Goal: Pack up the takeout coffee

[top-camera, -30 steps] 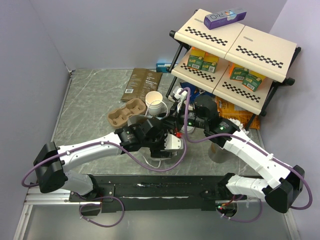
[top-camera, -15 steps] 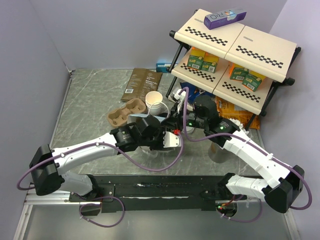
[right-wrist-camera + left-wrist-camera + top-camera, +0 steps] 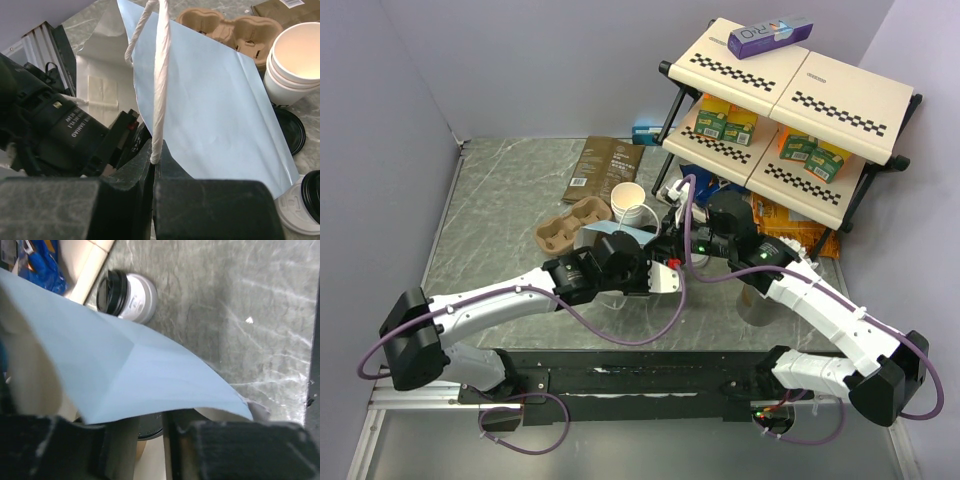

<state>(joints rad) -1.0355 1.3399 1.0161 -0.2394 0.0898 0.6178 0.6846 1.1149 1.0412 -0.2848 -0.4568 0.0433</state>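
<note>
— Where's the takeout coffee?

— Out on the worktop, not in the bag. The left wrist camera shows a small white paper cup with a glossy black lid. It's at about 11 o'clock from the crease in the light-blue paper bag, close to a beige panel and some blue packaging. That view is so tilted I can't say whether the cup is upright.

— And the bag?

— Smooth matte paper, pale blue outside, white inside, sharply creased. It's held up between the two arms at mid-worktop. The right end effector has its jaws pinched nearly closed on the twisted white paper handle, a cord rising straight from the fingers.

— The left end effector?

— Its dark, blocky fingers sit right under the bag's lower edge, blurred. I can't tell whether they're gripping or apart.

— What else is out?

— A stack of open white cups at 12 o'clock from the bag, with a loose round black lid lying flat beside it. A moulded-pulp carrier, rough brown with round wells, is at 9 o'clock. A flat dark-brown coffee pouch lies farther off at 11 o'clock. The worktop is grey, marbled with pale veins. The rack at 2 o'clock has a black tube frame and cream panels with checkered strips.
</note>
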